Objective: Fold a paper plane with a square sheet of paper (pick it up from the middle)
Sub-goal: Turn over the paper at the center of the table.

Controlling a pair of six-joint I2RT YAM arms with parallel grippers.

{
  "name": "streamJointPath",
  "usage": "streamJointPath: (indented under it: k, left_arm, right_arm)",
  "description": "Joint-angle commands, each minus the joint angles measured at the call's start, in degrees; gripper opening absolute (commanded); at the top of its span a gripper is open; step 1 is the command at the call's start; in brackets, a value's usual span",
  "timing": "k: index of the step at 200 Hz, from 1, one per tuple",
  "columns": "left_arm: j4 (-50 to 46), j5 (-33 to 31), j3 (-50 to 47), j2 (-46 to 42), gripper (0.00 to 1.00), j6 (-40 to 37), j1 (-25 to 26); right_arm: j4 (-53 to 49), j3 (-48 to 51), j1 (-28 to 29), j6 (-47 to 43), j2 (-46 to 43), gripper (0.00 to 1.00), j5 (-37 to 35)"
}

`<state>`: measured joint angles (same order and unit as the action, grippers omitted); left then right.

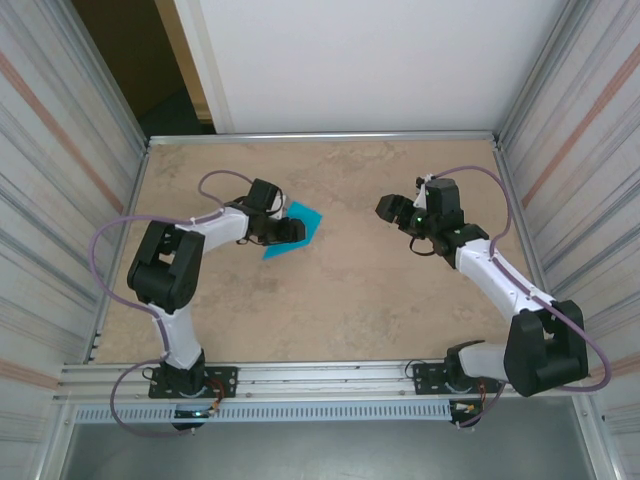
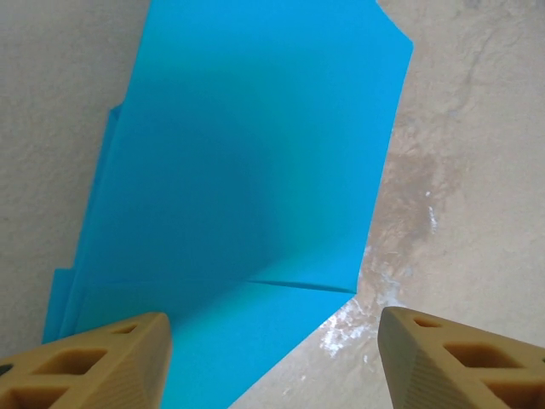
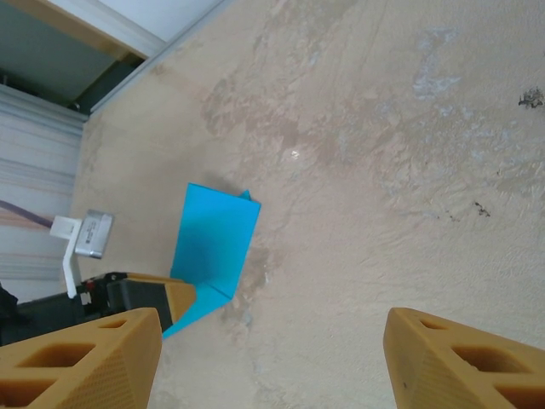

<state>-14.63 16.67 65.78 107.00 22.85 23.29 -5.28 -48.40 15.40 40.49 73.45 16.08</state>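
Left gripper (image 1: 289, 232): low over the tabletop (image 1: 330, 310), left of centre in the far half. From where I stand, its black head covers the near-left part of the teal-blue paper sheet (image 1: 306, 216). The rest of the sheet pokes out to the right and the far side.

Left wrist view: the two tan fingers (image 2: 102, 362) stand wide apart at the bottom edge, and the left gripper (image 2: 272, 362) is released, pinching nothing. The paper sheet (image 2: 255, 153) lies under and ahead of it. It is creased smaller than a square, with a fold edge running across just ahead of the fingers. Extra layers step out along the left margin. The left finger overlaps the sheet's near-left corner, and the right finger is over bare table.

Right gripper (image 1: 393, 211): raised, right of centre and well apart from the sheet, with its head turned towards it. Right wrist view: the fingers (image 3: 81, 362) are spread and the right gripper (image 3: 272, 362) holds nothing. The sheet (image 3: 213, 243) shows beyond it, beside the left gripper (image 3: 149, 294). One flap may be lifting off the table, but from this angle I cannot be sure.
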Motion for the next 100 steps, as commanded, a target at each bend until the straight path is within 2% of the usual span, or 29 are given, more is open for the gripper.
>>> streamJointPath:
  k: [1,29,100]
  left_arm:
    - [1.61,-0.01,0.98,-0.36,0.66,-0.84,-0.85]
    - [2.67,2.43,0.39,-0.77,0.66,0.03,-2.24]
    - [2.59,3.50,0.54,1.50,0.66,2.44,-4.37]
  right_arm:
    - [-0.18,0.14,0.35,1.04,1.10,0.68,0.05]
    - [0.09,-0.35,0.65,1.17,2.42,0.68,0.66]
    - [0.74,-0.99,1.59,1.84,4.73,0.68,1.40]
